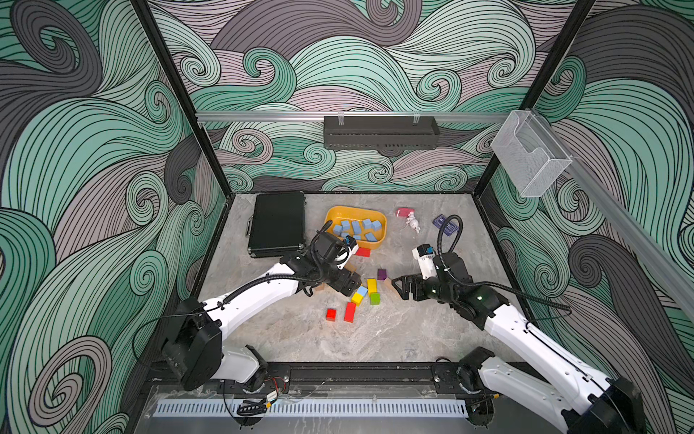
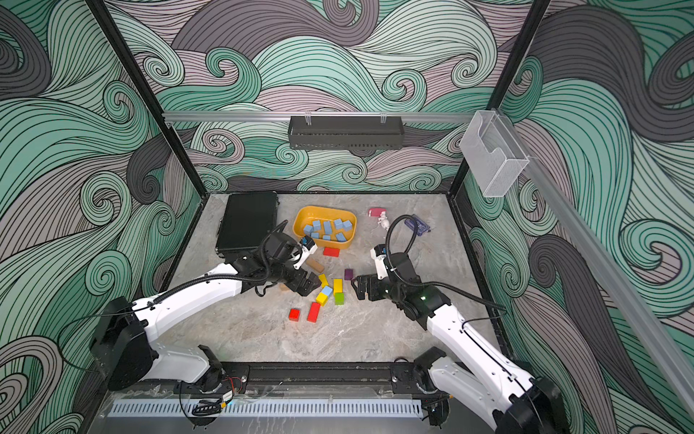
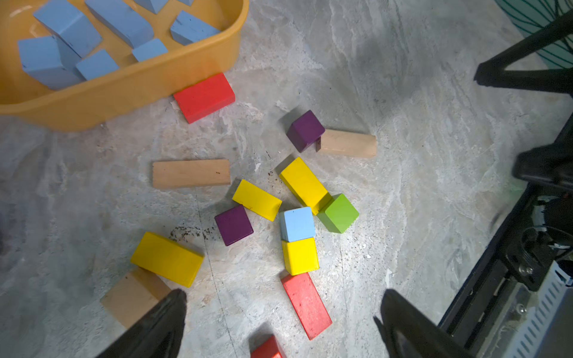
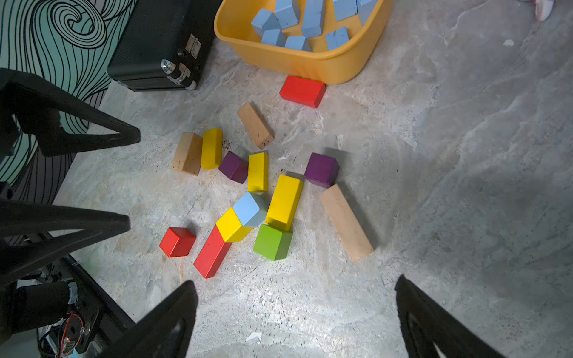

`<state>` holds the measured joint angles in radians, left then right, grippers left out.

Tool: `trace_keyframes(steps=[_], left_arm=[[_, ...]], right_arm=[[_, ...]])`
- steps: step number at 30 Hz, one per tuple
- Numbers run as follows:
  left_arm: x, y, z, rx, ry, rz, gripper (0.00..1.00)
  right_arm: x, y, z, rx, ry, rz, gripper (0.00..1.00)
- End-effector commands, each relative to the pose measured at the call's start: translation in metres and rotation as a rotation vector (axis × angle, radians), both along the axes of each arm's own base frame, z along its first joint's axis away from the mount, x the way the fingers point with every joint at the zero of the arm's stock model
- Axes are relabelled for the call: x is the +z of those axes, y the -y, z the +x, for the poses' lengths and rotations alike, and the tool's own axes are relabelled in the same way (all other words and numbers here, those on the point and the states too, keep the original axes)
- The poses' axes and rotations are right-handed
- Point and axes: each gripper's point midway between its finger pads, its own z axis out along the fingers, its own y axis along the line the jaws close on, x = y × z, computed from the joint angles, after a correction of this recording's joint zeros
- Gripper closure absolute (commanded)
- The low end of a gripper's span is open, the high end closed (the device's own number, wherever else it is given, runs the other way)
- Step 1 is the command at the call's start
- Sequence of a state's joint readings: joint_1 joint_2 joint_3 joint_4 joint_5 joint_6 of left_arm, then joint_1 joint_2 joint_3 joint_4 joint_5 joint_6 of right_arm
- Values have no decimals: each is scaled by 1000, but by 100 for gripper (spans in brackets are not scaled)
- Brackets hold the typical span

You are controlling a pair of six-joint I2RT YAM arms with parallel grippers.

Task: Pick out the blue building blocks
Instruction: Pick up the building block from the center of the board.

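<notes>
While the grey tabletop (image 1: pixel 375 338) lay bare toward its front edge, left gripper (image 3: pixel 283 302) and right gripper (image 4: pixel 294 283) gaped wide, empty; most blue building blocks (image 1: pixel 356 227) sat in the yellow bin (image 1: pixel 340 210), one blue cube (image 1: pixel 362 291) mid-table.

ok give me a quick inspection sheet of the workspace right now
surface: grey marbled tabletop, dark specks among the blocks
job's things: most blue blocks lie in the yellow tray; one blue cube sits loose on the tabletop, touching a yellow cube
clutter: red, yellow, purple, green and wooden blocks; black case; navy packet; small white toy
grippers: left gripper and right gripper both open, empty
cables: black hoses loop over both wrists
surroundings: swirl-patterned walls, black shelf, clear holder
</notes>
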<state>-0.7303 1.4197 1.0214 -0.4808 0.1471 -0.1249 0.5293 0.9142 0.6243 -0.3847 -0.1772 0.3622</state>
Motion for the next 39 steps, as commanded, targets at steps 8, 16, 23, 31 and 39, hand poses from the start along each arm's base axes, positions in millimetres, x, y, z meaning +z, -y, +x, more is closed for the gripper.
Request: trace_keyframes(steps=[8, 16, 23, 31, 39], left_arm=[[-28, 22, -2, 23, -69, 88, 5], [-51, 36, 2, 21, -102, 137, 9], [-61, 43, 7, 19, -124, 154, 11], [-75, 51, 10, 5, -156, 179, 17], [-87, 54, 10, -7, -182, 204, 31]], right_arm=[[-13, 8, -20, -50, -44, 60, 1], [-23, 13, -22, -80, -53, 68, 1], [-32, 13, -25, -81, -83, 72, 1], [-27, 14, -20, -93, -56, 87, 1], [-29, 17, -18, -98, -57, 79, 1]])
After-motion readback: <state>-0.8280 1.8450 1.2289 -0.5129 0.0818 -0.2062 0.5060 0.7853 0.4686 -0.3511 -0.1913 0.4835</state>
